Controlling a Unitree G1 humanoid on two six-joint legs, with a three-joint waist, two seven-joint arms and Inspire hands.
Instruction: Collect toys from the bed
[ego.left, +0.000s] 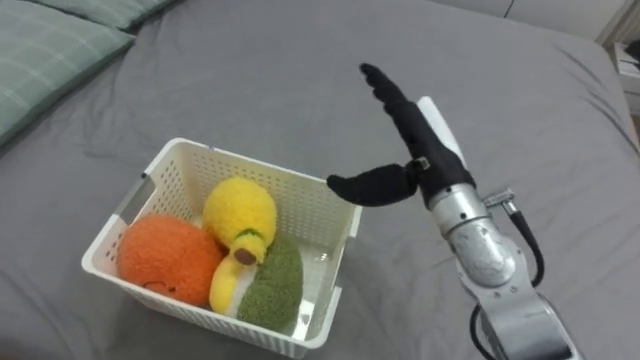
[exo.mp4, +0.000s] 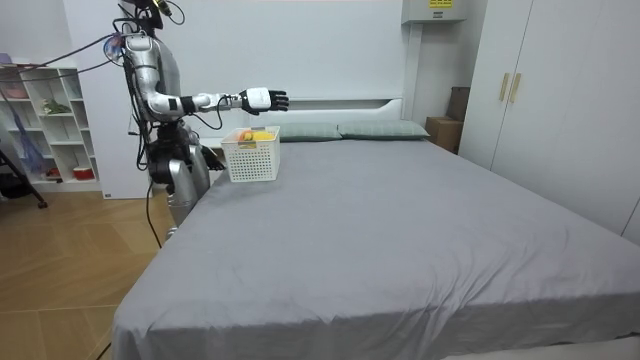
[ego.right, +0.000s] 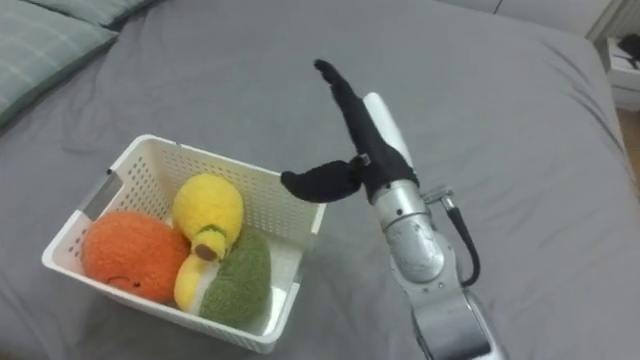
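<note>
A white slatted basket (ego.left: 190, 165) (ego.right: 155, 160) sits on the grey bed (ego.left: 300, 70). Inside it lie several plush toys: an orange round one (ego.left: 165, 258) (ego.right: 130, 255), a yellow one (ego.left: 240, 212) (ego.right: 208, 212), a banana (ego.left: 228, 285) and a green one (ego.left: 272, 285) (ego.right: 238, 285). My right hand (ego.left: 400, 140) (ego.right: 355, 140) hovers above the bed just right of the basket's far right corner, fingers straight, thumb spread toward the basket, holding nothing. In the room view the basket (exo.mp4: 250, 155) stands near the bed's head end and the right hand (exo.mp4: 262, 99) is stretched out above it.
Green-grey pillows (ego.left: 50, 40) lie at the upper left by the headboard (exo.mp4: 340, 103). The robot stands beside the bed at the room view's left, near a white shelf unit (exo.mp4: 50, 120). Wardrobe doors (exo.mp4: 540, 100) stand at the room view's right. Bare sheet spreads right of the basket.
</note>
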